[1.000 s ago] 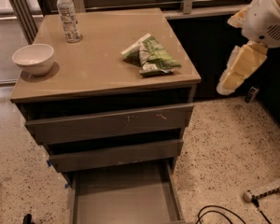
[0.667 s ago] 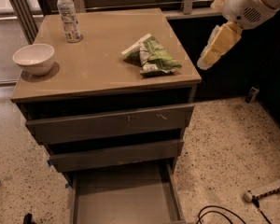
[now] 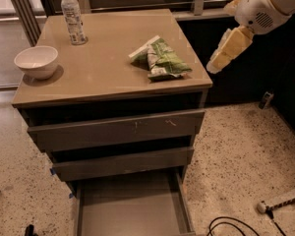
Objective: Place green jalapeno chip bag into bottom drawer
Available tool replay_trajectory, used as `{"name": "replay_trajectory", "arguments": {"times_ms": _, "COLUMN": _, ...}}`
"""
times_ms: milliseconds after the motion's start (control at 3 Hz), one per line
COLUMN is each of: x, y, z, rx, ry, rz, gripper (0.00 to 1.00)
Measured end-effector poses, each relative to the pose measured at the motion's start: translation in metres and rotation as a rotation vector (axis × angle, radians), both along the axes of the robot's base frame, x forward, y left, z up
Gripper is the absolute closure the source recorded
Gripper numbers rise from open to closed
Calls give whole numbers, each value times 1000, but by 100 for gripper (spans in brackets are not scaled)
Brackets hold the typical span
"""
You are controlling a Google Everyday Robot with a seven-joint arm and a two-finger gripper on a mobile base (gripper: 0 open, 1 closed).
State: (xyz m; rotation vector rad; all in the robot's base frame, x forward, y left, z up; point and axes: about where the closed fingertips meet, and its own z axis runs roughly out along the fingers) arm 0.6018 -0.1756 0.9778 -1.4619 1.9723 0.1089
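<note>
A single green jalapeno chip bag (image 3: 160, 59), a wrinkled foil packet with white edges, lies on the right half of a grey-brown cabinet top (image 3: 103, 77), near its right edge. Two other items share the surface: one white round bowl (image 3: 36, 61) at the front left corner and one clear plastic bottle (image 3: 72, 14) with a white cap standing upright at the back left. Both are well apart from the bag.

Below the top sit three drawers. The top drawer (image 3: 118, 130) and the middle drawer (image 3: 123, 163) show flat fronts and stand slightly ajar. The bottom drawer (image 3: 132, 208) is pulled out, showing a flat grey floor between thin side walls.

The robot's one arm reaches in from the upper right. Its cream-coloured gripper (image 3: 217, 63) hangs in the air just beyond the cabinet's right edge, angled down and to the left, well above the height of the bag and not touching it. The gripper is open.

On the speckled floor (image 3: 246, 146) at lower right lie one white power strip (image 3: 280, 200) and a black cable (image 3: 233, 224).
</note>
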Motion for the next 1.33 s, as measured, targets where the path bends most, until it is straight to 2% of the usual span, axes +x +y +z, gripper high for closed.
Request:
{"name": "replay_trajectory", "arguments": {"times_ms": 333, "x": 33, "y": 9, "z": -10, "rx": 89, "ry": -32, "rz": -13, "gripper": 0}}
{"name": "replay_trajectory", "arguments": {"times_ms": 667, "x": 74, "y": 30, "z": -23, "rx": 162, "ry": -51, "rz": 6, "gripper": 0}}
{"name": "replay_trajectory", "arguments": {"times_ms": 1000, "x": 106, "y": 62, "z": -39, "rx": 191, "ry": -33, "rz": 64, "gripper": 0}}
{"name": "replay_trajectory", "arguments": {"times_ms": 1333, "x": 128, "y": 89, "z": -63, "rx": 165, "ry": 19, "rz": 113, "gripper": 0}}
